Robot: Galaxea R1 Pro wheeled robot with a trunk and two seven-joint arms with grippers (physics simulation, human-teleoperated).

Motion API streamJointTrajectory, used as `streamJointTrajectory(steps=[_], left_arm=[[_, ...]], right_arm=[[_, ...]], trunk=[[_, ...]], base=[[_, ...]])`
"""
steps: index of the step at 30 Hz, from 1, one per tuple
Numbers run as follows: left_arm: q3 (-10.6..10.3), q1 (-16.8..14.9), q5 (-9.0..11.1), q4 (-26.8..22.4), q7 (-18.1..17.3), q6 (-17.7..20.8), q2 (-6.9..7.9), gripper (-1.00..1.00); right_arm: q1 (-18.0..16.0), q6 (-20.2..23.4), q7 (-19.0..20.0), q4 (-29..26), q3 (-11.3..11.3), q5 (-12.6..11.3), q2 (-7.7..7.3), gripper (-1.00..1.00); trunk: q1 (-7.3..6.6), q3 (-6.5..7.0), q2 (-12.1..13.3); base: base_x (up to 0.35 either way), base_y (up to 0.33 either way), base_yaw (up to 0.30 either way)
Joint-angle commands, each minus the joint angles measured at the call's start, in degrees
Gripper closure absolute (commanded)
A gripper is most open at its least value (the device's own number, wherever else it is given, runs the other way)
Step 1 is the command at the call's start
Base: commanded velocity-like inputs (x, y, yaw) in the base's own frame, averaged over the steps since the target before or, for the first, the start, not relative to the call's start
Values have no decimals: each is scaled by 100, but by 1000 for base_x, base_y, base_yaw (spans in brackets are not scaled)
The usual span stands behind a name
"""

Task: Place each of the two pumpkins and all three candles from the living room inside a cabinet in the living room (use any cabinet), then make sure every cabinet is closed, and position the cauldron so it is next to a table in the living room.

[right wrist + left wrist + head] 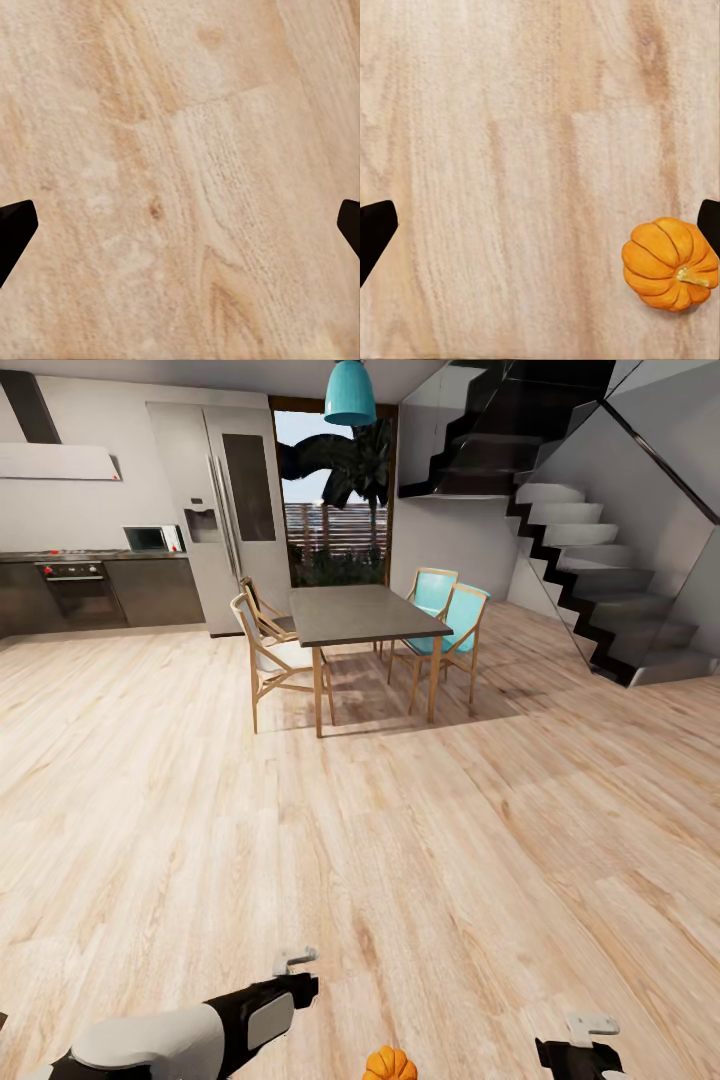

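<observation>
One small orange ribbed pumpkin (390, 1065) lies on the wooden floor right in front of me, between my two arms. In the left wrist view the pumpkin (671, 262) sits off to one side, close to one dark fingertip (709, 222). My left gripper (540, 225) hangs above the floor, open and holding nothing. My right gripper (180, 225) is open too, with bare floorboards between its fingers. The candles, the cabinet and the cauldron are out of view.
Ahead stands a dark-topped dining table (365, 612) with wooden chairs, two of them with turquoise seats (448, 622). A kitchen with oven (78, 592) and fridge (228, 510) is at the back left. A staircase (610, 590) rises at the right. Wide wooden floor (400, 840) lies between.
</observation>
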Motion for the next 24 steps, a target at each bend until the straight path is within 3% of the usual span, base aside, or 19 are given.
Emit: streamJointTrajectory(steps=[1, 3, 4, 5, 6, 7, 8, 11, 14, 16, 21, 24], left_arm=[[3, 0, 137, 34, 50, -9, 0, -100], [-2, 0, 290, 40, 96, -103, 0, -100], [-24, 0, 362, 81, 9, -169, 74, -100], [-26, 0, 368, 133, 5, -155, 101, -100], [-29, 2, 375, 164, 1, -146, 139, -100], [-44, 9, 346, 153, -45, -163, 234, -100], [-34, -65, 310, 157, -498, -152, 336, -100], [-4, -426, 304, 175, -1994, 48, 754, -100], [17, -847, 324, 193, -4052, 600, 1267, -100], [20, -1265, 325, 203, -5884, 1047, 1529, -100], [20, -1610, 320, 205, -7866, 1820, 1624, -100], [6, -1609, 329, 209, -8122, 1897, 1783, -100]], right_arm=[[-2, -1, -9, 0, -1, -6, -1, -100], [-2, 8, -12, 0, -3, -4, -2, -100], [-164, 1123, -25, -90, 5, 3, 145, -100], [-334, 1676, -27, -227, 5, 8, 318, -100], [-528, 2162, -31, -463, 7, 10, 699, -100], [-943, 2409, 522, -683, 54, 428, 1306, -100], [-1031, 2415, 1199, -708, 60, 488, 1306, -100], [-1107, 2396, 1736, -688, 69, 524, 1299, -100], [-1110, 2363, 1907, -686, 74, 556, 1300, -100], [-1091, 2265, 1981, -692, 75, 635, 1313, -100], [-1082, 2124, 2340, -664, 68, 791, 1315, -100], [-1081, 2114, 2458, -660, 67, 802, 1302, -100]], trunk=[[0, 0, 0], [0, 0, 0], [0, 0, 0], [0, 0, 0], [0, 0, 0], [0, 0, 0], [0, 0, 0], [0, 0, 0], [0, 0, 0], [0, 0, 0], [0, 0, 0], [0, 0, 0]], base=[[0, 0, 0], [0, 0, 0], [0, 0, 0], [0, 0, 0], [0, 0, 0], [0, 0, 0], [0, 0, 0], [0, 0, 0], [0, 0, 0], [0, 0, 0], [0, 0, 0], [0, 0, 0]])
